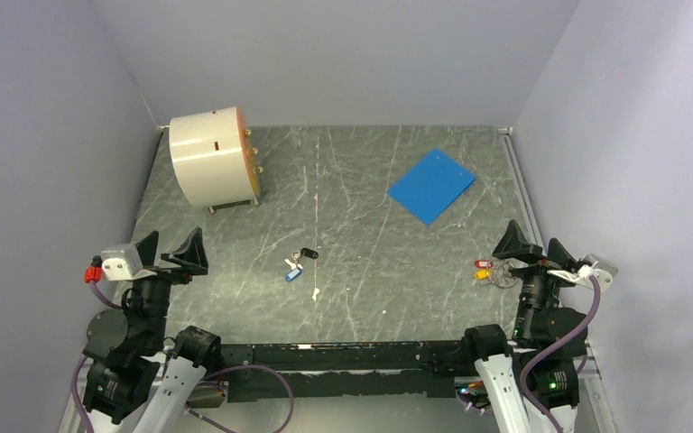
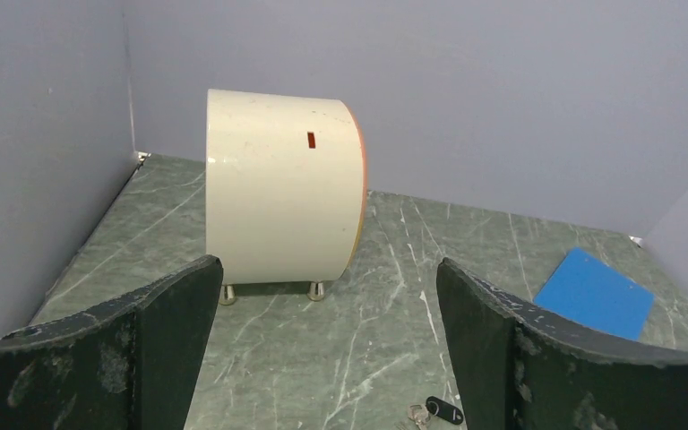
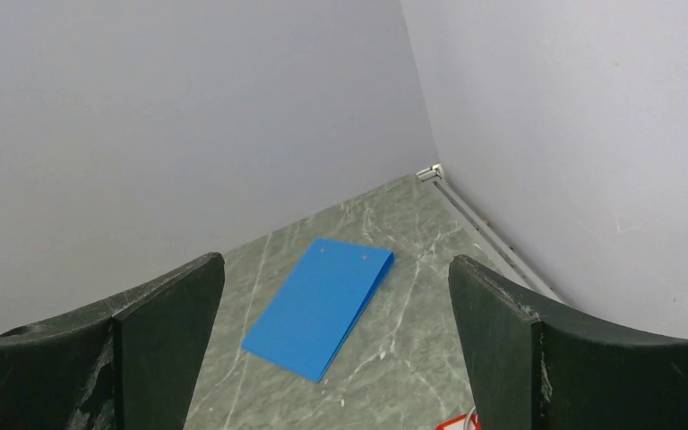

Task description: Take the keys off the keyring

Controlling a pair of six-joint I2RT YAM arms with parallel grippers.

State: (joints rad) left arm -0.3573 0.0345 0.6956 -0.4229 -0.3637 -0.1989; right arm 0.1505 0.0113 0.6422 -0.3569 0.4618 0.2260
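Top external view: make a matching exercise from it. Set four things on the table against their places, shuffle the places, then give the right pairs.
Things:
1. cream drum
2. blue sheet
3. black and blue tags
4. keyring

Places:
A. middle of the table
B. far left corner
C. close by the right gripper
D. far right part

Pairs: 1-B, 2-D, 3-A, 4-C

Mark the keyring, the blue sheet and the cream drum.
keyring (image 1: 503, 275): top view, on its silvery wire loop.
blue sheet (image 1: 431, 185): top view, centre of its face.
cream drum (image 2: 278, 206): left wrist view, on its curved side.
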